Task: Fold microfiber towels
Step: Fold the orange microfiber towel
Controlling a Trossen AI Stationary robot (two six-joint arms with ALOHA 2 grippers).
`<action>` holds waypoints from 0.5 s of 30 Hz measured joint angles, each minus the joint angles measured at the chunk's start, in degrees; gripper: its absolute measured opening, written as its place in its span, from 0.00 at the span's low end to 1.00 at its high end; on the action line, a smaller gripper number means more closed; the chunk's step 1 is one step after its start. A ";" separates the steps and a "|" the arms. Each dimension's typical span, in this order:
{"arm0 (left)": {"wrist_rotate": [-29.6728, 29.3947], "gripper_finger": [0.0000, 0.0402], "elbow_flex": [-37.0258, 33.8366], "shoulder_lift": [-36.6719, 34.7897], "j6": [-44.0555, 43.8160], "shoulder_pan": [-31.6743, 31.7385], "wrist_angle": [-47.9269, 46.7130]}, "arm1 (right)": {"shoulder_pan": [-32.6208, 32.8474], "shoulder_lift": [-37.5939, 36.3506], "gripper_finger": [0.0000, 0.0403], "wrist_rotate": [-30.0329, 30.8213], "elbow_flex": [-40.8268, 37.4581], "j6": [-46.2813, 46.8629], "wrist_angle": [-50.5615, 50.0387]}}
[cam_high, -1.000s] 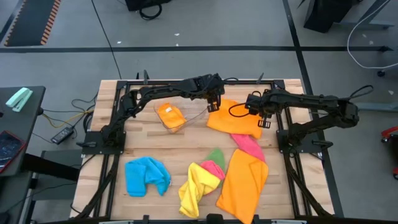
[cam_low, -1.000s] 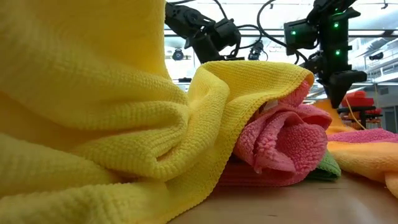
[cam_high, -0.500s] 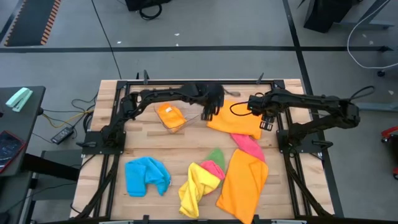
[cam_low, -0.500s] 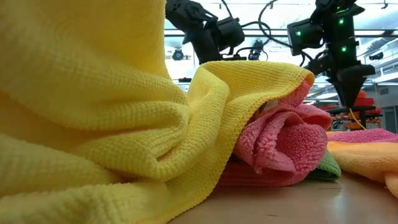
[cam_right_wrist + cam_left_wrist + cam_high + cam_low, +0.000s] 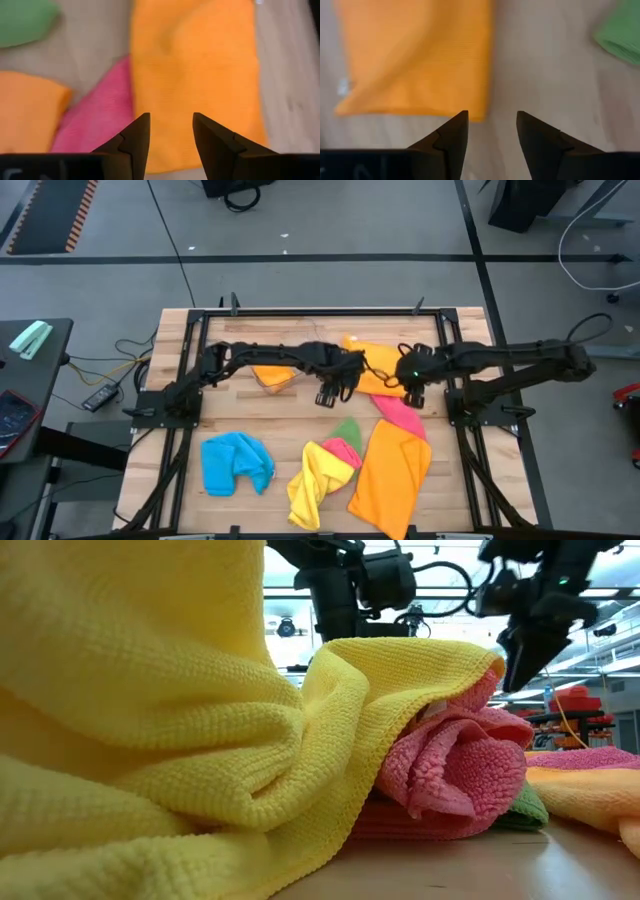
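Partly folded orange towel [image 5: 375, 372] lay at bench centre, toward 12 o'clock; that one wasn't done yet. Left gripper [image 5: 330, 392] hovered at its 9 o'clock edge, right gripper [image 5: 412, 392] at its 3 o'clock edge, both with jaws parted, holding nothing. Still unfolded: blue towel [image 5: 236, 462] at 7, yellow towel [image 5: 315, 483] at 6, big orange towel [image 5: 392, 472] at 5, pink towel [image 5: 399, 414] and green towel [image 5: 347, 431] between.

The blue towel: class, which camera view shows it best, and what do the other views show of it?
The high view: the blue towel lies crumpled and whole near the table's front left corner. The low view is filled by the yellow towel and pink towel; no blue shows. Neither wrist view shows it.
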 joint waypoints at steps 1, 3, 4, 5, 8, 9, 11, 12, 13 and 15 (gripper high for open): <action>-0.61 0.46 0.00 0.58 0.72 -0.55 0.38 | 1.57 -0.82 0.39 0.52 -0.48 1.25 -0.03; -2.73 0.47 0.02 1.02 2.31 -1.23 1.27 | 4.59 -2.71 0.39 2.10 -1.53 4.13 -0.12; -3.83 0.47 0.00 1.10 2.97 -1.36 1.06 | 6.14 -3.56 0.39 3.17 -2.02 5.59 -0.02; -4.78 0.48 0.08 1.59 3.39 -1.50 2.20 | 7.77 -4.40 0.39 4.40 -2.60 7.08 0.21; -5.75 0.48 0.05 2.60 5.28 -1.46 2.77 | 12.46 -6.32 0.39 7.78 -3.71 10.50 0.08; -6.16 0.48 0.06 3.18 6.07 -1.46 3.53 | 13.96 -6.67 0.39 8.90 -3.77 11.38 0.39; -7.62 0.48 0.07 4.31 7.27 -1.49 4.22 | 16.82 -7.07 0.39 11.17 -3.82 12.93 0.58; -8.71 0.48 0.06 4.80 7.55 -1.50 3.83 | 18.22 -7.06 0.39 12.36 -3.82 13.71 1.25; -9.60 0.48 0.04 5.34 7.89 -1.53 4.15 | 19.41 -6.95 0.39 13.53 -3.82 14.48 1.60; -10.17 0.48 0.07 6.33 8.10 -1.78 4.55 | 21.50 -6.70 0.39 15.17 -3.82 15.71 1.46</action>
